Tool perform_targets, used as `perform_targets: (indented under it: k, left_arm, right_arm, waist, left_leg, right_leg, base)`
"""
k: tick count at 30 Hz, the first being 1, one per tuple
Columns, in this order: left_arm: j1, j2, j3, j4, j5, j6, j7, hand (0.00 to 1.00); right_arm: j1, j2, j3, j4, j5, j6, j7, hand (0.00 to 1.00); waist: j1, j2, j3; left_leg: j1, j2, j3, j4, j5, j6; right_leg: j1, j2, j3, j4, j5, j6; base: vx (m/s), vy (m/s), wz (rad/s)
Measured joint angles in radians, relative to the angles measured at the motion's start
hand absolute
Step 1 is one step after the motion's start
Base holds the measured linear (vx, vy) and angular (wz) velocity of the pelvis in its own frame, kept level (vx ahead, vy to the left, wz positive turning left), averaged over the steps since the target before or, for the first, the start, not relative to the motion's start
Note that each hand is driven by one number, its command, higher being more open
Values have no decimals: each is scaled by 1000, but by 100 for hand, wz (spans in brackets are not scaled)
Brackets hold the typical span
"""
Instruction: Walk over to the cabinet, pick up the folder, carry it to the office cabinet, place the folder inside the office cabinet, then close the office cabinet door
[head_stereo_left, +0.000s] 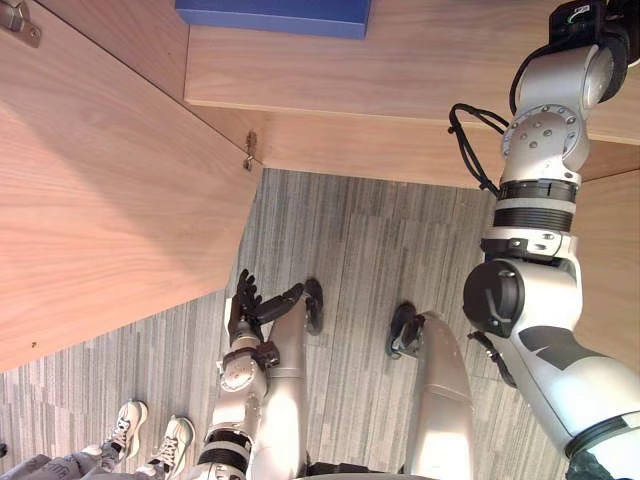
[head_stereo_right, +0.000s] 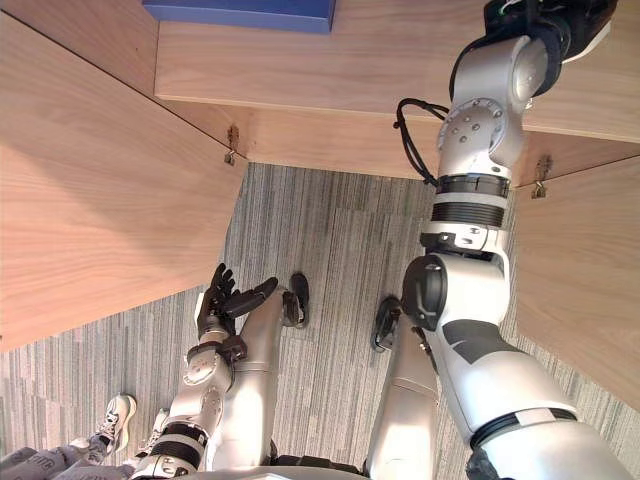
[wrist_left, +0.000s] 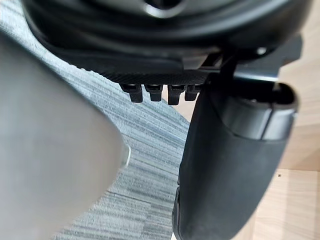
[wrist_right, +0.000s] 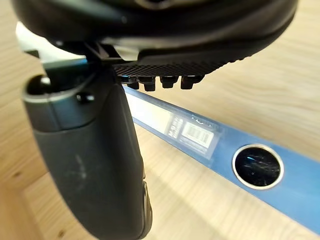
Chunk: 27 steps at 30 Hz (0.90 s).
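We see the folder (head_stereo_left: 272, 15) on the shelf (head_stereo_left: 420, 60) at the frame's top, our right hand (wrist_right: 90, 160) upper right, fingers straight, clear of it, and our left hand (head_stereo_left: 243, 305) low, fingers loose.

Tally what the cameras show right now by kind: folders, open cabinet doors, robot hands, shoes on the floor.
blue folder: 1
open cabinet doors: 2
robot hands, left hand and right hand: 2
person's shoes: 2
Total: 7
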Motion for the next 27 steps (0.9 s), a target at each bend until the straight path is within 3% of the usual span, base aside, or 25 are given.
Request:
perform_targets:
  k: [6,14,20,27]
  left_arm:
    - [0,1,14,7,-1,0,-3,100]
    - [-6,17,41,45,-3,-6,-13,100]
    - [-29,33,48,90,-22,-1,-29,100]
    - [-48,38,82,120,-21,17,-33,100]
  right_arm:
    - [70,-22,24,42,-9,14,103,100]
    - [70,-154,239,229,-43,95,299,100]
    - [97,-183,352,261,-367,169,337,100]
    - [250,-190,421,118,-715,220,397,100]
  waist:
    - [-4,0,0]
    - [-32,-1,-1]
    - [-36,-3,-1]
    - [-50,-13,-3]
  left_leg:
    - [4,19,14,0,0,0]
    - [9,35,25,-9,0,0]
    - [22,47,39,-24,0,0]
    - [39,48,42,-40,0,0]
  right_leg:
    - [-1,12,2,-6,3,-2]
    - [0,26,6,-27,24,-2]
    - [6,37,11,-53,42,0]
    - [21,37,7,-66,43,0]
  base:
    - [-5,-37,-7]
    - [-15,-15,-7]
    - [-9,-17,-9]
    - [5,-25,0]
